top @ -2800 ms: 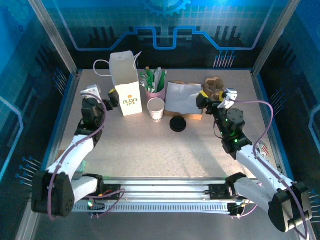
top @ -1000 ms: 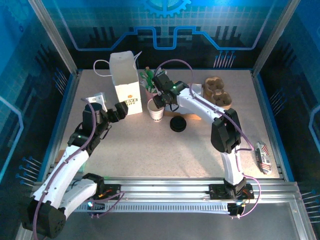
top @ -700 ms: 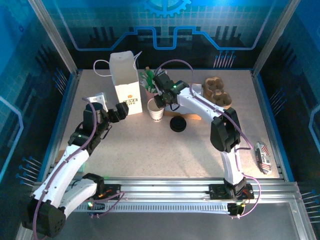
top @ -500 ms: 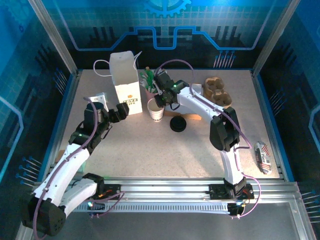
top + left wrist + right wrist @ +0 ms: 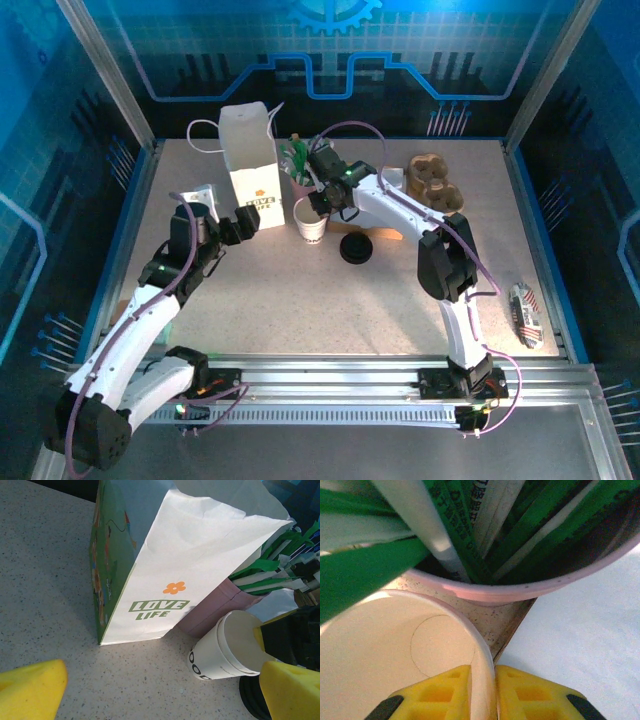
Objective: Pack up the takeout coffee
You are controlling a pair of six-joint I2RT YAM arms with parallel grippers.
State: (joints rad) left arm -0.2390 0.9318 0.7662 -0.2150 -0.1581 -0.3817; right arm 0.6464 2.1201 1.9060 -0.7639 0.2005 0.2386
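"Right tool [image 5: 482, 680] — what is it doing?"
"Its yellow fingers [image 5: 432, 692] pinch the rim of the white paper cup [image 5: 395, 650], one inside and one outside. The cup stands on the table [image 5: 300, 300], just beside the tall white bag [image 5: 252, 170] and just in front of a pink cup [image 5: 520, 587] of green and white sticks [image 5: 380, 567]."
"And the black lid [image 5: 356, 248]?"
"Flat on the table, near the cup. The left tool [image 5: 240, 222] is spread wide — holding nothing, well above the table by the bag."
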